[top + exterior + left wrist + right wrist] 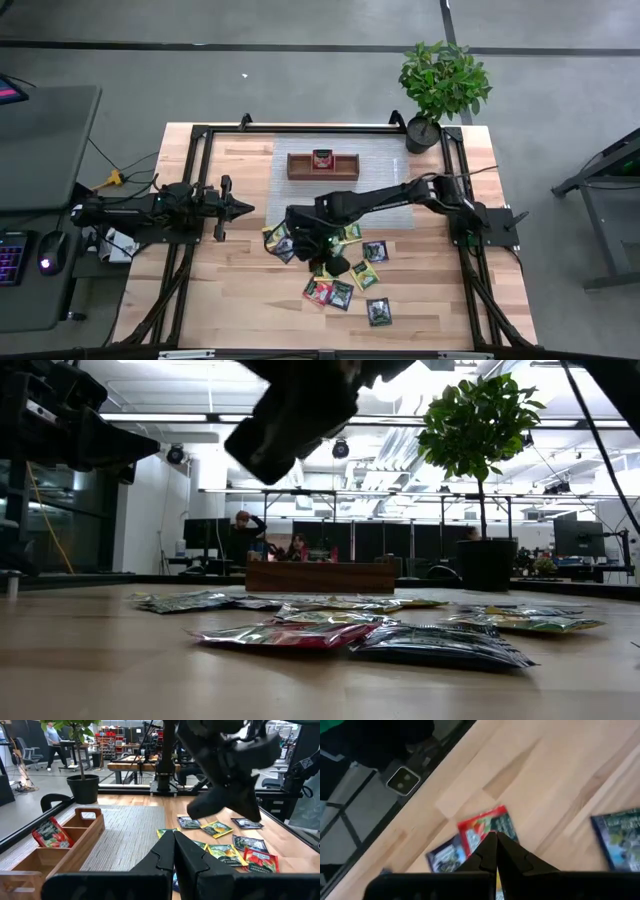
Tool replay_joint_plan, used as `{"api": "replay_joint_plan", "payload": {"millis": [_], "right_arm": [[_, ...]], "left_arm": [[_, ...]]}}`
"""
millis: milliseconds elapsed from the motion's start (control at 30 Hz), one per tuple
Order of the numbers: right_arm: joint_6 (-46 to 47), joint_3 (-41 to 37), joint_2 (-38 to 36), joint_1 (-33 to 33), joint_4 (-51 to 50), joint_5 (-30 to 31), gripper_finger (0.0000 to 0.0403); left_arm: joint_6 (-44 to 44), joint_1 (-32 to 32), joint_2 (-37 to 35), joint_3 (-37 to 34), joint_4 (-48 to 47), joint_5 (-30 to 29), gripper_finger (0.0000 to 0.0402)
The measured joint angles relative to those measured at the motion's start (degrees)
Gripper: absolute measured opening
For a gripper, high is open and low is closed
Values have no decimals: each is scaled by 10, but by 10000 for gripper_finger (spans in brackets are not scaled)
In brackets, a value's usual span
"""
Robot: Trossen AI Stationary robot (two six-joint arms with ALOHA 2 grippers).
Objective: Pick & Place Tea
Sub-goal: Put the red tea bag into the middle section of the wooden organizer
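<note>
Tea packets [340,262] are seen from above scattered on the wooden table [240,290], with one red packet [322,158] in the tray [300,166]. Over the pile the right gripper [322,262] is held closed and empty. Through the left wrist camera, the left gripper [174,840] is seen pressed together, empty.
</note>
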Motion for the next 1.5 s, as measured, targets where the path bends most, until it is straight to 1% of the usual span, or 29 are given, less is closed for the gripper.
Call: {"api": "replay_joint_plan", "payload": {"millis": [133,200,300,367,500,633,867,1167,1267,1367,1500], "right_arm": [[2,48,56,8,-19,1,0],[3,80,85,13,-34,12,0],[2,122,114,24,-58,57,0],[-21,136,122,31,-71,90,1],[-82,146,131,46,-88,140,1],[-114,146,147,56,-85,193,0],[-124,146,154,66,-73,244,1],[-116,146,154,72,-72,249,1],[-123,146,154,74,-73,229,5],[-124,146,154,74,-72,205,33],[-128,146,154,74,-63,195,99]], "left_arm": [[0,0,0,0,0,0,0],[0,0,0,0,0,0,0],[0,0,0,0,0,0,0],[0,0,0,0,0,0,0],[0,0,0,0,0,0,0],[0,0,0,0,0,0,0],[0,0,0,0,0,0,0],[0,0,0,0,0,0,0],[0,0,0,0,0,0,0],[0,0,0,0,0,0,0],[0,0,0,0,0,0,0]]}}
